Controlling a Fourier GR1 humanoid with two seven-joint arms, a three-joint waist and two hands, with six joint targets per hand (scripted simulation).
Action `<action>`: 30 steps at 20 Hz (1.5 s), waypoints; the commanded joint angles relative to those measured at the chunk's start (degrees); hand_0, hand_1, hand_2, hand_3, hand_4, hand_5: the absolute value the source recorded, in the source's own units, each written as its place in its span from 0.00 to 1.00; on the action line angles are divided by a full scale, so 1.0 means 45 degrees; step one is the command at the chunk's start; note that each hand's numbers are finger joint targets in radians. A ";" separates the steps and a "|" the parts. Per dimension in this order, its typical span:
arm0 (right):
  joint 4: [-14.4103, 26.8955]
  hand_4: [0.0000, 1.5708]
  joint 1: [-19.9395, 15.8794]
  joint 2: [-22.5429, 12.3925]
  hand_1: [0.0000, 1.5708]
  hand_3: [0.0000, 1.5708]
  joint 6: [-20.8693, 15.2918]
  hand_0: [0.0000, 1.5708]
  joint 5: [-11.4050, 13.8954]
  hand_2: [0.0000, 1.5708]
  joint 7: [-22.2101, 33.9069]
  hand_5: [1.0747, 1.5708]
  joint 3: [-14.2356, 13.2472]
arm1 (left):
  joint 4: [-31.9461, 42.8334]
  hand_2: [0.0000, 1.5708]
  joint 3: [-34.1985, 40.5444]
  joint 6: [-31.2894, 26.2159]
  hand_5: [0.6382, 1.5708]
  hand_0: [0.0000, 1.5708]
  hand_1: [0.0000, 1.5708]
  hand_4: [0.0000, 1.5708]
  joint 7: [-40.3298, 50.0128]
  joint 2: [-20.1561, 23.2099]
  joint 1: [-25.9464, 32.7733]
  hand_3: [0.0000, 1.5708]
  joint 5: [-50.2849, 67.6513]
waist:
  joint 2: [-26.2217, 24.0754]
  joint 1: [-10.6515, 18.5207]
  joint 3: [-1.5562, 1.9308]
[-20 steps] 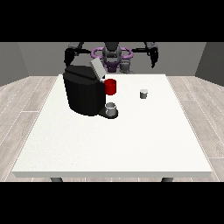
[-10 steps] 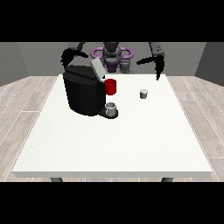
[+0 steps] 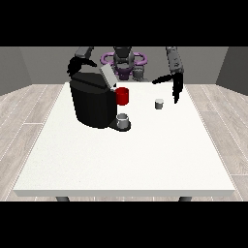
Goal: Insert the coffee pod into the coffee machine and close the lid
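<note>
Front view was the only one supplied. Coffee pod (image 3: 159, 103) was observed standing upright on the white worktop (image 3: 126, 155), well apart from the coffee machine (image 3: 93, 102) and towards the view's right of it. The machine's lid (image 3: 107, 76) was found raised and tilted, so closing had not yet been done. A red part (image 3: 122, 96) was noted on the machine's front, with a small grey cup (image 3: 123, 120) below it.

The hand at the view's right (image 3: 175, 87) was recorded just beside the pod, above it and slightly to its right, not touching it; this was judged the nearer hand by far. Its fingers were seen extended downward with the thumb spread towards the view's left, nothing held. The hand at the view's left (image 3: 75, 64) was noted behind the machine's top; whether its fingers were apart or together could not be told.
</note>
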 commanded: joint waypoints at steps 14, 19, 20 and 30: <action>0.1794 0.27 -0.1167 -0.0775 0.00 0.00 -0.0363 0.00 0.0280 0.00 0.1301 1.00 -0.0651 | 0.3091 0.50 -0.0974 0.0439 1.00 0.44 0.44 0.00 0.0224 -0.0016 -0.1584 0.27 -0.2388 | -0.0232 0.0389 0.0001; 0.2180 0.26 -0.1341 0.0035 0.00 0.00 -0.0980 0.00 0.0860 0.00 0.0148 1.00 -0.0049 | 0.3828 0.48 -0.1298 0.1182 1.00 0.40 0.40 0.00 -0.0514 0.0583 -0.2194 0.31 -0.3610 | 0.0609 0.0119 0.0000; 0.2362 0.23 -0.0698 0.0157 0.00 0.00 -0.0941 0.00 0.0886 0.00 -0.0094 1.00 0.0061 | 0.3879 0.46 -0.1791 0.1244 1.00 0.37 0.37 0.00 -0.0367 0.0000 -0.1480 0.30 -0.3911 | 0.0106 0.0221 0.0002; 0.2489 0.30 -0.1241 -0.0281 0.00 0.00 -0.0603 0.00 0.0409 0.00 0.0570 1.00 -0.0387 | 0.4889 0.55 -0.1653 0.3209 1.00 0.46 0.46 0.15 -0.1640 0.0068 -0.2042 0.41 -0.5182 | 0.0041 0.0115 0.0000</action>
